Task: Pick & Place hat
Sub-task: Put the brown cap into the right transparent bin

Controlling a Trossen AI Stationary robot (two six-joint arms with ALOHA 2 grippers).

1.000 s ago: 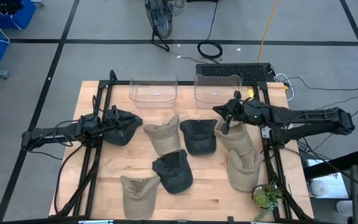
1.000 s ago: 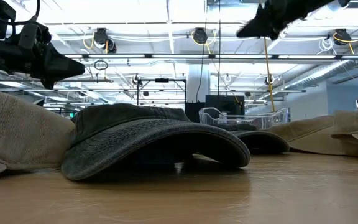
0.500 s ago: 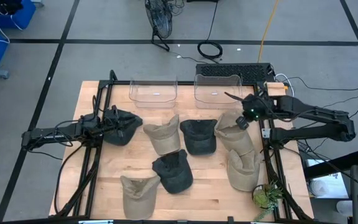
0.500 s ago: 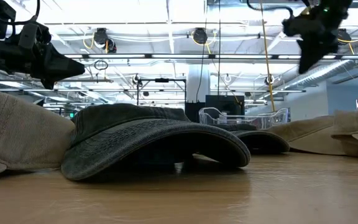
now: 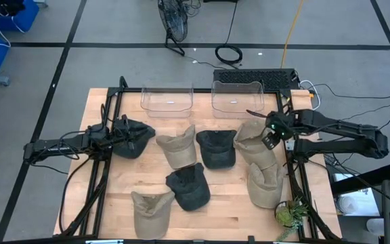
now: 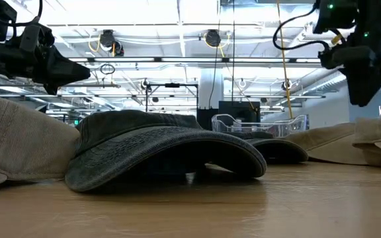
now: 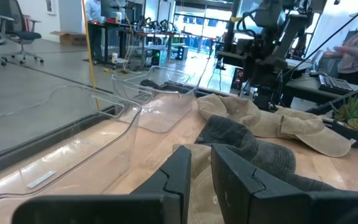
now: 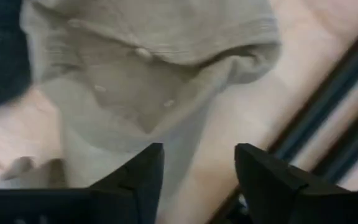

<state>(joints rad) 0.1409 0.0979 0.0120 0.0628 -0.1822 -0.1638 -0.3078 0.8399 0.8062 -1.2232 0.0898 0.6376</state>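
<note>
I have the right gripper [image 5: 268, 139] hanging above the tan hat [image 5: 251, 140] on the table's [image 5: 114, 203] right side, its fingers [image 8: 135, 177] spread apart with nothing between them, the hat lying crumpled below. My left gripper [image 5: 128, 135] is held above a dark hat [image 5: 135, 139] at the left, fingers [image 7: 179, 177] nearly together.

Right claw [image 5: 268, 139] lower, nearer tan hat [image 5: 254, 144].
</note>
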